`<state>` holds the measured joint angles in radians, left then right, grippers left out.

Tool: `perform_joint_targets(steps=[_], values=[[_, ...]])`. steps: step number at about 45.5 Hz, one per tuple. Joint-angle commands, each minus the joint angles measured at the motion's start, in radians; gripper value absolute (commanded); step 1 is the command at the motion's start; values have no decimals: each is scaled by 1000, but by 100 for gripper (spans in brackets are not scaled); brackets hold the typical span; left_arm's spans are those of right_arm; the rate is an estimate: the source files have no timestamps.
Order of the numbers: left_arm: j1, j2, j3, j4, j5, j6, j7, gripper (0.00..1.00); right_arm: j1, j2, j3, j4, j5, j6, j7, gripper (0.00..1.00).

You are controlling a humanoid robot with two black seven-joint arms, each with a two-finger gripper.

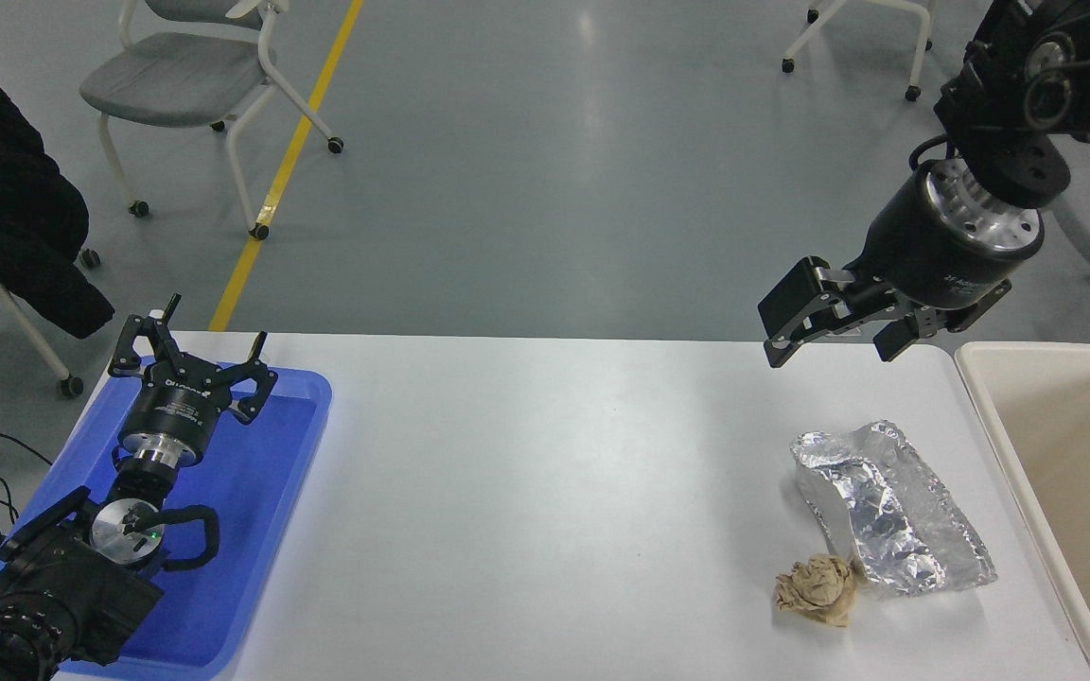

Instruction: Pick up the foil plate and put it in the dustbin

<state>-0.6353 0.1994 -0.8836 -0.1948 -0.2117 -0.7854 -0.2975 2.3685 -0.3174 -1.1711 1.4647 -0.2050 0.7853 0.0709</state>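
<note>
The foil plate (890, 506) is a crumpled, shiny silver tray lying on the white table at the right, near the dustbin. The dustbin (990, 407) is a cream plastic bin at the table's right edge, its inside looking bare. My right gripper (834, 336) hangs open and empty in the air over the table's far edge, above and beyond the foil plate, apart from it. My left gripper (190, 355) is open and parked over the blue tray at the lower left.
A small crumpled tan paper ball (817, 588) touches the foil plate's near left corner. A flat blue tray (290, 445) lies under the left arm. Chairs stand on the floor beyond the table, and a dark coat (6, 199) hangs at the far left.
</note>
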Motion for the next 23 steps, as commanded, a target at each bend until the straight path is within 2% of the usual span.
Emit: perform_joint_targets(steps=[1,23], values=[[2,-2,0,0,0,0,0,100,-2,-2,1,-1,-2,0,0,100],[0,-2,0,0,0,0,0,100,-90,-23,-4,-26,-5,0,0,100]])
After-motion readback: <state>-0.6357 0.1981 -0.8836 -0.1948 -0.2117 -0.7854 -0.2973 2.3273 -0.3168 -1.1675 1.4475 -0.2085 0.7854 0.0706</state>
